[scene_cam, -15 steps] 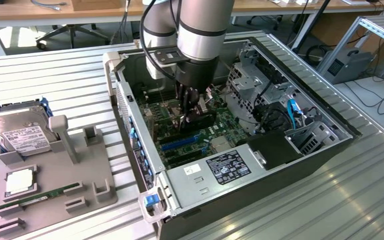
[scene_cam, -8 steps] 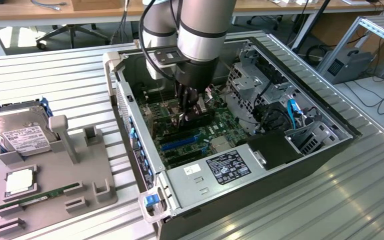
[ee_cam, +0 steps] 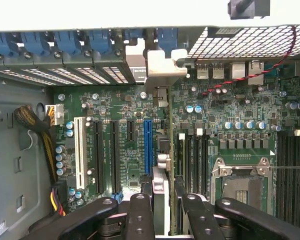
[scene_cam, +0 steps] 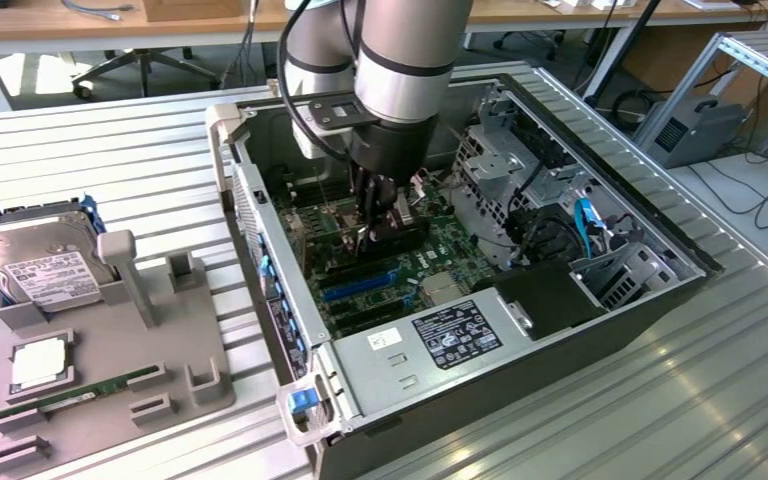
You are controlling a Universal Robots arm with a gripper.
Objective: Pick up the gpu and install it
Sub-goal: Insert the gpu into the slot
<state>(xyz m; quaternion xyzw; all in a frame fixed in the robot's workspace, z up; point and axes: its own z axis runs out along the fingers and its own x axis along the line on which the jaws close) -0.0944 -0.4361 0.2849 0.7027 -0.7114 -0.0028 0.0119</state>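
Black fingers [ee_cam: 140, 215] of the gripper [ee_cam: 162, 212] are seen closest to the wrist camera, two on each side, and the gpu [ee_cam: 160, 185] is clamped edge-on between them. Its card runs away from the fingers over the motherboard [ee_cam: 230, 115], just beside the blue slot [ee_cam: 148, 145], and its pale metal bracket [ee_cam: 160, 65] is seen at the far end against the row of blue-tabbed slot covers [ee_cam: 65, 47] on the case wall. Whether the card is fully seated in a slot cannot be told.

From the exterior view, the gripper [scene_cam: 381, 232] is lowered inside the open computer case [scene_cam: 518, 330], above the motherboard's middle. On the grey fixture tray [scene_cam: 104, 370] at the exterior view's left, a silver hard drive [scene_cam: 37, 265], a square chip [scene_cam: 40, 365] and a thin green RAM stick [scene_cam: 71, 392] are laid out, well apart from the case.
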